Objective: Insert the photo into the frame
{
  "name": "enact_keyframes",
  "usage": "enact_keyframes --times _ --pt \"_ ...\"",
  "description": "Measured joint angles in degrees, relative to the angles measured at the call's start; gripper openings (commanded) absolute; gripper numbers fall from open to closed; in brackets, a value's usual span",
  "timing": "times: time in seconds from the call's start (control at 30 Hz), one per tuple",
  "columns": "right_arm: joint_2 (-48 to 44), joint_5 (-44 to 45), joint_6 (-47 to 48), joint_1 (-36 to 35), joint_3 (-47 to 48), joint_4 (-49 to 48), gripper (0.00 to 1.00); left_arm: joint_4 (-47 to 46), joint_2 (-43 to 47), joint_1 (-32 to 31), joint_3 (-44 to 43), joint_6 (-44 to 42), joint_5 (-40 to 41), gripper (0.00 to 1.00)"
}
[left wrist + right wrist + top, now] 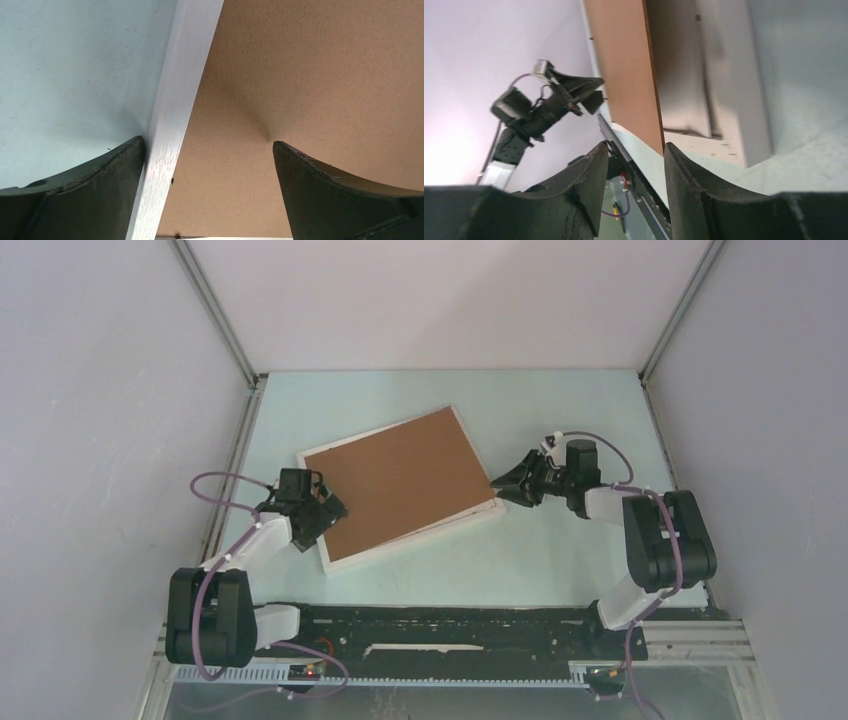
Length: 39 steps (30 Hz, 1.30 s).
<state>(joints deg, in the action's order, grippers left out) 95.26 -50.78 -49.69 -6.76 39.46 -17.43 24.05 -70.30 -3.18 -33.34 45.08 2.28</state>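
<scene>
While backing board (pixel 400 480) covers frame (pixel 175 100) | left fingers (pixel 100 190) wide astride its rim | right fingers (pixel 574 200) closing on board's raised corner

**A robotics lab test cell**

Standing here, I see plain grey-white panels (pixel 90 390) closing in three sides, joined at the corners by aluminium posts (pixel 215 310). Between them lies a pale green table (pixel 560 410). The left arm (pixel 215 610) and right arm (pixel 665 540), both black and white, are bolted to a black rail (pixel 450 625) along the near edge. Purple cables (pixel 215 485) loop off their joints. Slotted metal channel (pixel 450 672) runs across the front, and a small red light (pixel 318 668) glows there.
</scene>
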Motion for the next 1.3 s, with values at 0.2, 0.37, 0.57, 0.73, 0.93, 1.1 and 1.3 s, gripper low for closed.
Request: enact_keyframes --times 0.2,0.37,0.57,0.73,0.93,1.1,1.3 --pt "-4.31 -0.85 -9.84 -0.26 -2.08 -10.64 0.50 -0.98 1.03 -0.02 0.90 -0.02 0.02 1.00" --pt "-3.80 1.18 -18.78 -0.96 -5.03 -22.18 0.47 -1.60 1.90 -0.04 1.57 -0.04 0.00 1.00" --pt "-0.11 4.33 -27.36 -2.82 -5.64 -35.98 0.42 -1.95 3.17 -0.04 2.29 -0.35 0.07 1.00" --pt "-0.13 6.25 -28.06 -4.28 -5.66 -39.54 0.41 -2.03 8.59 -0.07 4.94 -1.22 0.28 1.00" --pt "-1.42 6.23 -27.89 -6.25 -5.66 -38.97 0.41 3.39 20.65 -0.55 5.81 -2.14 2.45 1.00" --pt "-1.70 4.42 -27.74 -8.15 -5.66 -37.16 0.41 4.39 33.09 -1.60 5.44 -2.14 3.56 1.00" --pt "-1.88 4.22 -27.69 -8.85 -5.62 -36.61 0.40 3.52 30.25 -7.87 -0.57 -7.45 2.32 1.00"
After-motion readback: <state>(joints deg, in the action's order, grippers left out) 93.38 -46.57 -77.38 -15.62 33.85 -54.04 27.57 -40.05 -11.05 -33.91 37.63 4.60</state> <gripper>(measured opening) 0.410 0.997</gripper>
